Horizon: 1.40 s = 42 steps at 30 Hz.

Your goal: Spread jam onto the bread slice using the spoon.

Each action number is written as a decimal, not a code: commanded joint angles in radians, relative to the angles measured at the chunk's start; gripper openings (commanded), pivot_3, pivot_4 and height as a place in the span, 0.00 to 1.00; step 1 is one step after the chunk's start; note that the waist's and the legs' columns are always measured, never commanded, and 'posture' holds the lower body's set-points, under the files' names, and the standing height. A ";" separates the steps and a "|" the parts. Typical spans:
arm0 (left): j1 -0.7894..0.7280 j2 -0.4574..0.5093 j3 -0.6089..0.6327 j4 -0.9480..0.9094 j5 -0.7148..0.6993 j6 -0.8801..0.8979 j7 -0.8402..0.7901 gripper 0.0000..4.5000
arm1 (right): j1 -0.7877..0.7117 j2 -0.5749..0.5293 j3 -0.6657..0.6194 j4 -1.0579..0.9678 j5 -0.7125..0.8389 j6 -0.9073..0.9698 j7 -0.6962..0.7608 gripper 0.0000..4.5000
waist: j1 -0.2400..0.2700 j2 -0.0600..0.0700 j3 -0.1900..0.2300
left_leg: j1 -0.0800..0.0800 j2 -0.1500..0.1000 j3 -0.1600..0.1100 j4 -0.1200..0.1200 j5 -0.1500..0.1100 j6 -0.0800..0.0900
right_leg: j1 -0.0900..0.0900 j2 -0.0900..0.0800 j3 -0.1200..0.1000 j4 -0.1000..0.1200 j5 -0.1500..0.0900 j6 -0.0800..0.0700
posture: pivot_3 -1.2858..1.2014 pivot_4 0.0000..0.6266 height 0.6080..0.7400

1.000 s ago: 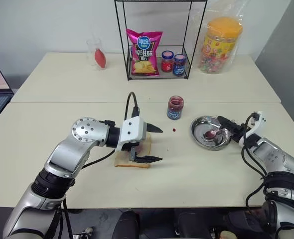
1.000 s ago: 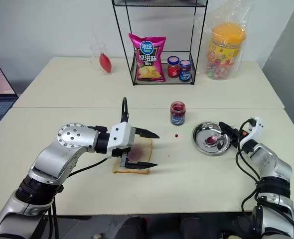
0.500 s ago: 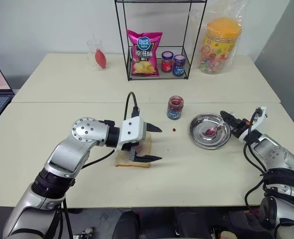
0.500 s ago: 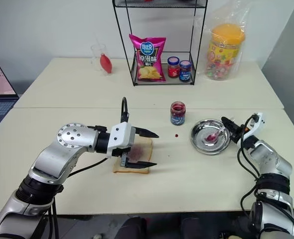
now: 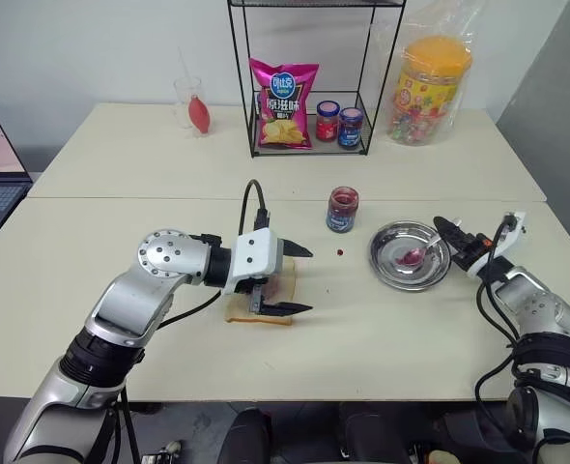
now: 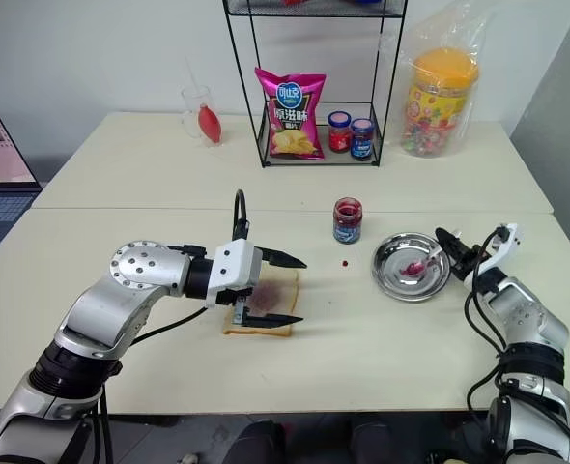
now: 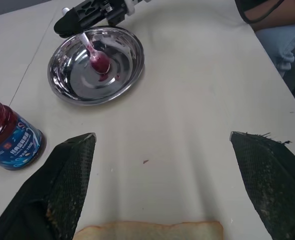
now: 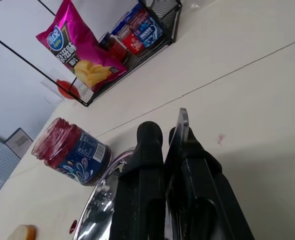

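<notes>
Fingers [image 8: 187, 150] pinching spoon [image 8: 181, 125] handle

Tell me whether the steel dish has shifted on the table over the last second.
Cannot tell. The steel dish sits a little differently against the jam jar, but the whole picture has shifted too, so the camera may account for it.

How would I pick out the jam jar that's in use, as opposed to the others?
Start at the black wire rack at the table's back. In front of it, alone on the table left of the steel dish, stands the open jam jar. It has no cap; the three racked jars have.
</notes>
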 commanded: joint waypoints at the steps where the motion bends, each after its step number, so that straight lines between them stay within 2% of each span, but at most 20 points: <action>1: 0.001 0.005 0.020 -0.008 -0.001 -0.017 0.001 1.00 | 0.044 0.005 -0.019 -0.043 0.008 0.026 -0.044 0.00 | -0.003 0.000 0.000 | 0.000 0.000 0.000 0.000 0.000 0.000 | 0.000 0.000 0.000 0.000 0.000 0.000 | 0.52 0.24 1.00; 14: 0.017 0.003 0.061 -0.008 -0.016 0.000 0.032 1.00 | 0.098 0.037 -0.060 -0.362 0.142 0.134 -0.118 0.00 | -0.003 0.000 0.000 | 0.000 0.000 0.000 -0.001 0.000 0.000 | -0.001 0.000 0.000 0.000 0.000 0.000 | 0.52 0.24 1.00; 19: 0.062 0.019 0.173 -0.012 -0.047 0.054 0.104 1.00 | 0.055 0.051 -0.011 -0.627 0.194 0.175 -0.201 0.00 | -0.011 0.002 0.001 | -0.002 0.001 0.001 -0.002 0.000 0.000 | -0.003 0.000 0.001 0.000 0.000 0.000 | 0.52 0.24 1.00; 23: 0.104 0.025 0.241 -0.019 -0.055 0.083 0.161 1.00 | -0.031 0.077 0.089 -0.720 0.129 0.124 -0.253 0.00 | -0.018 0.002 0.001 | -0.002 0.001 0.000 -0.001 0.000 0.000 | -0.003 0.001 0.000 0.000 0.000 0.000 | 0.52 0.24 1.00; 28: 0.139 0.001 0.280 -0.065 -0.092 0.136 0.217 1.00 | -0.178 0.104 0.287 -0.654 -0.073 -0.008 -0.252 0.00 | -0.021 0.002 0.001 | -0.003 0.001 0.000 -0.001 0.000 0.000 | -0.004 0.000 0.000 0.000 0.000 0.000 | 0.52 0.24 1.00; 31: 0.150 -0.009 0.284 -0.082 -0.113 0.160 0.236 1.00 | -0.252 0.125 0.383 -0.518 -0.207 -0.148 -0.218 0.00 | -0.018 0.001 0.001 | -0.005 0.001 0.000 -0.001 0.000 0.000 | -0.005 0.000 0.000 -0.001 0.000 0.000 | 0.52 0.24 1.00; 39: 0.202 0.007 0.297 -0.085 -0.128 0.159 0.241 1.00 | -0.327 0.186 0.428 -0.289 -0.319 -0.326 -0.177 0.00 | -0.013 0.001 0.001 | -0.005 0.001 0.000 -0.002 0.000 0.000 | -0.006 0.000 0.000 -0.001 0.003 -0.005 | 0.52 0.24 1.00; 42: 0.232 0.039 0.292 -0.073 -0.093 0.121 0.230 1.00 | -0.345 0.200 0.447 -0.205 -0.370 -0.401 -0.163 0.00 | -0.014 0.001 0.001 | -0.005 0.001 0.001 -0.002 0.000 0.000 | -0.007 0.000 0.000 0.000 0.003 -0.005 | 0.52 0.24 1.00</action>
